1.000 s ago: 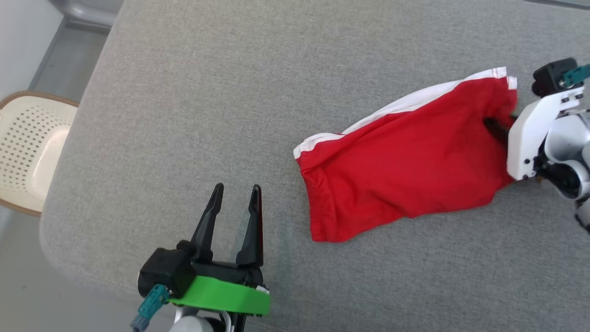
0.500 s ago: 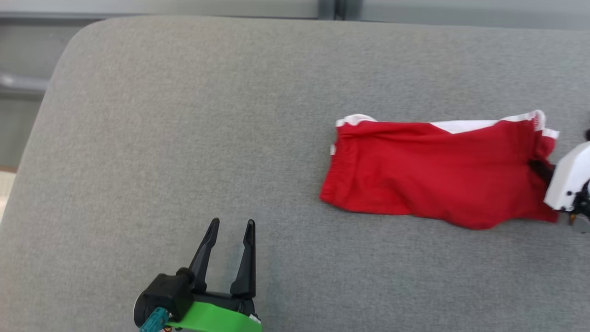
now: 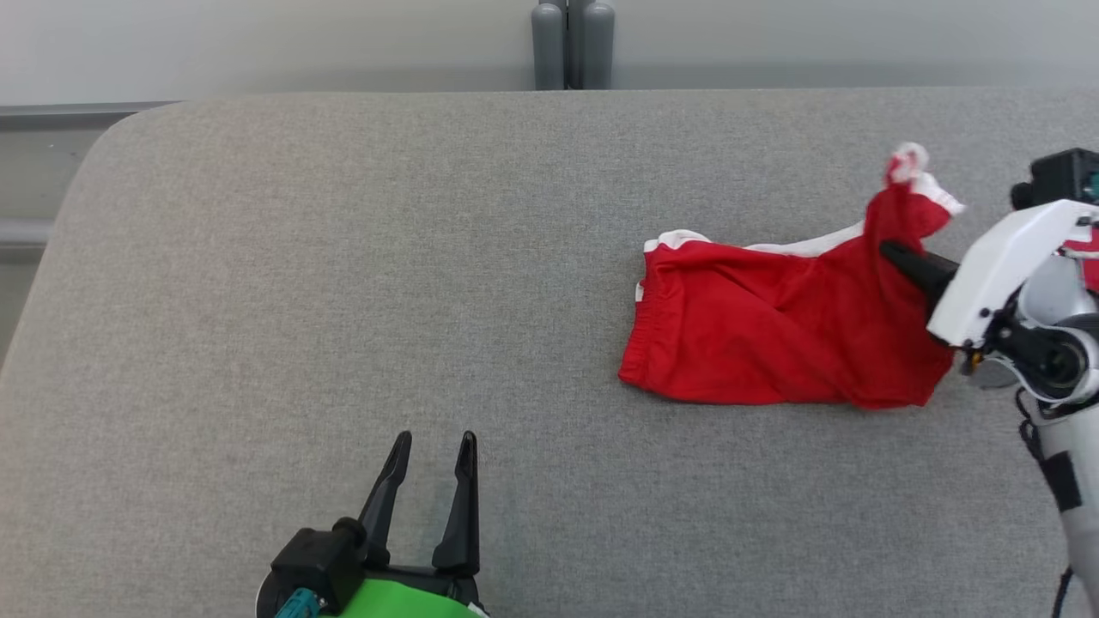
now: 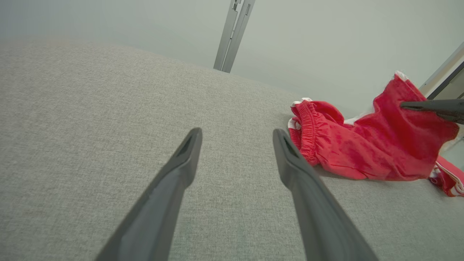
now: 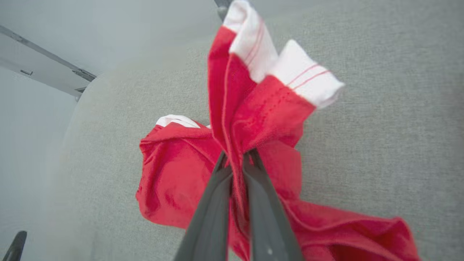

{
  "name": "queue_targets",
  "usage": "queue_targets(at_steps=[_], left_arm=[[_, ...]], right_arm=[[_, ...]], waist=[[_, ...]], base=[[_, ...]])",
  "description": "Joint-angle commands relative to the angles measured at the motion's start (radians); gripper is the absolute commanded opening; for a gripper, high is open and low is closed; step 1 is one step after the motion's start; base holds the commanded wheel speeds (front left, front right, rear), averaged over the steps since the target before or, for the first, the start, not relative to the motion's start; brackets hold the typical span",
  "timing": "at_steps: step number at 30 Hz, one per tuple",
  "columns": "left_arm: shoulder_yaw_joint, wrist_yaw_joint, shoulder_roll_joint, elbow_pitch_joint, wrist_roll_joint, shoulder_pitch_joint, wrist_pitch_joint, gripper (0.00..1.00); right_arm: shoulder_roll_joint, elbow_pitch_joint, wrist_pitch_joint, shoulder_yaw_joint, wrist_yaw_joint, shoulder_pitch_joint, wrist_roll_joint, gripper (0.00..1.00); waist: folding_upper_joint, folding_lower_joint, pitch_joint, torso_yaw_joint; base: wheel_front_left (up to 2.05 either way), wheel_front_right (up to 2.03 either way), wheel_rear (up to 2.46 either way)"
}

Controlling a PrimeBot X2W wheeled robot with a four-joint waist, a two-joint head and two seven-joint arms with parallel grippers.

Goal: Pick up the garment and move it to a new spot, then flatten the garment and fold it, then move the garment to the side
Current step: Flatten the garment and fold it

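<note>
The red garment (image 3: 773, 343) with white trim lies on the right half of the grey bench (image 3: 343, 257), nearer its far edge than its near one. Its waistband end rests flat toward the bench's middle, while its right end is raised off the surface. The right gripper (image 3: 889, 251) has its fingers (image 5: 217, 203) pinched narrow on that raised cloth. The left gripper (image 3: 434, 442) hovers by the near edge, well apart from the garment, fingers (image 4: 181, 170) wide and empty.

- Red cloth shorts with white trim (image 3: 755, 343): soft matt fabric, creased, waistband puckered.
- Broad grey upholstered surface (image 3: 343, 257): matt, coarse woven cloth.
- Long dark fingers (image 4: 170, 188) of the left gripper (image 3: 435, 439): smooth, matt, plastic-looking.
- White wrist shell (image 3: 996, 257): smooth, slightly glossy plastic.
</note>
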Motion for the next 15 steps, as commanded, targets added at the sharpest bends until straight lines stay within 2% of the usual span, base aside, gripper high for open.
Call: queue_targets(at_steps=[1,5,8,12,15], left_arm=[[0.0,0.007,0.003,0.003,-0.001,0.011,-0.003,1.0],[-0.004,0.003,0.003,0.015,0.004,-0.007,-0.003,1.0],[-0.001,-0.005,0.003,0.025,0.011,-0.027,-0.003,1.0],[0.0,-0.011,0.003,0.049,0.039,-0.044,-0.003,1.0],[-0.003,-0.017,0.003,0.062,0.047,-0.05,-0.003,1.0]], right_arm=[[0.025,-0.032,0.019,0.01,0.0,0.012,-0.016,0.0],[0.152,-0.1,0.075,0.05,0.0,0.007,-0.051,0.0],[0.241,-0.098,0.08,0.075,0.0,-0.005,-0.104,0.0],[0.307,-0.045,0.036,0.077,0.0,-0.023,-0.163,0.0],[0.322,0.012,-0.008,0.076,0.0,-0.042,-0.181,0.0]], waist=[[0.0,0.0,0.0,-0.007],[0.0,0.0,0.005,-0.017],[0.0,0.0,0.011,-0.019],[0.0,0.0,0.019,-0.007],[0.0,0.0,0.02,0.005]], base=[[0.0,0.0,0.0],[0.0,0.0,0.0],[0.0,0.0,0.0],[0.0,0.0,0.0],[0.0,0.0,0.0]])
